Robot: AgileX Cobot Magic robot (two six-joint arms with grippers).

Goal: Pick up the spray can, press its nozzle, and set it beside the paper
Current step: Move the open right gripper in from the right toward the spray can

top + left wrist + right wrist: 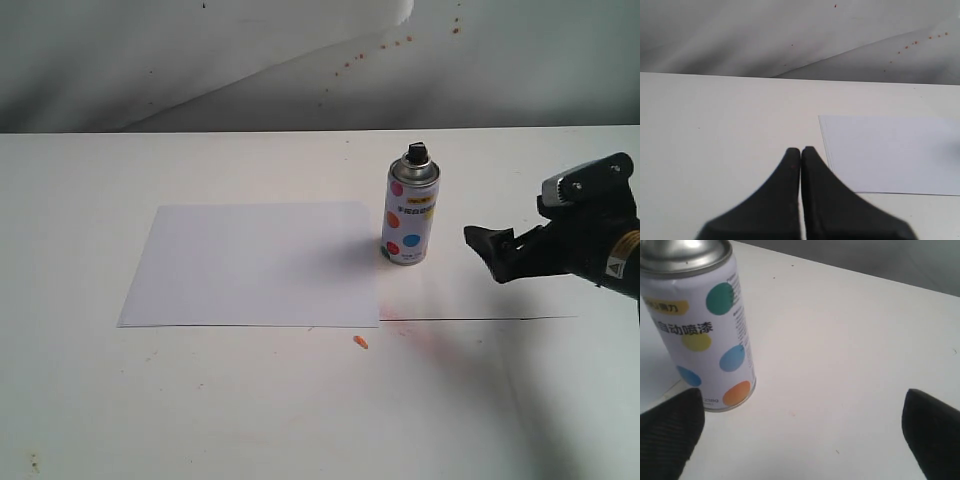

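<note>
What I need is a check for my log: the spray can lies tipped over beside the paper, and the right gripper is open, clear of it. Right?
Not quite. The spray can stands upright, not tipped over, as the exterior view shows. The rest holds: it is beside the paper, and the right gripper is open, clear of it.

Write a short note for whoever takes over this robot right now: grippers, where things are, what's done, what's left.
Left gripper: shut, empty, over the table near the paper.
Right gripper: open, empty, beside the spray can, not touching it.
Can: upright on the table, just off the paper's right edge in the exterior view, black nozzle on top.
Done: right gripper opened near the can; can not picked up yet. The nozzle hasn't been pressed yet.
Left: picking up the can, pressing its nozzle and setting it beside the paper.
</note>
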